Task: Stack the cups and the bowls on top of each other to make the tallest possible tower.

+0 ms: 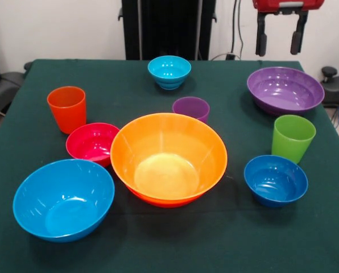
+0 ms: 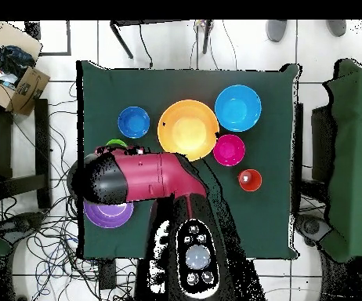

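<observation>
Front view, jaws: my gripper (image 1: 279, 42) hangs at the top right, fingers spread wide, nothing between them, above the purple bowl (image 1: 285, 89).
Worktop: green cloth (image 1: 215, 239), bare along the near edge and near right corner.
Middle: one large yellow-orange bowl (image 1: 168, 157), its shaded outer wall showing beneath the rim.
Crowded side: sky-blue bowl (image 1: 63, 199), magenta bowl (image 1: 92, 142) touching the big one, orange cup (image 1: 67, 108) behind.
Right edge: lime green cup (image 1: 293, 137), dark blue bowl (image 1: 275, 180) just beside it.
Far edge: cyan bowl (image 1: 169, 71); purple cup (image 1: 191, 108) between it and the centre.
Overhead view: I see my arm (image 2: 141, 176) covering the purple bowl's side.
</observation>
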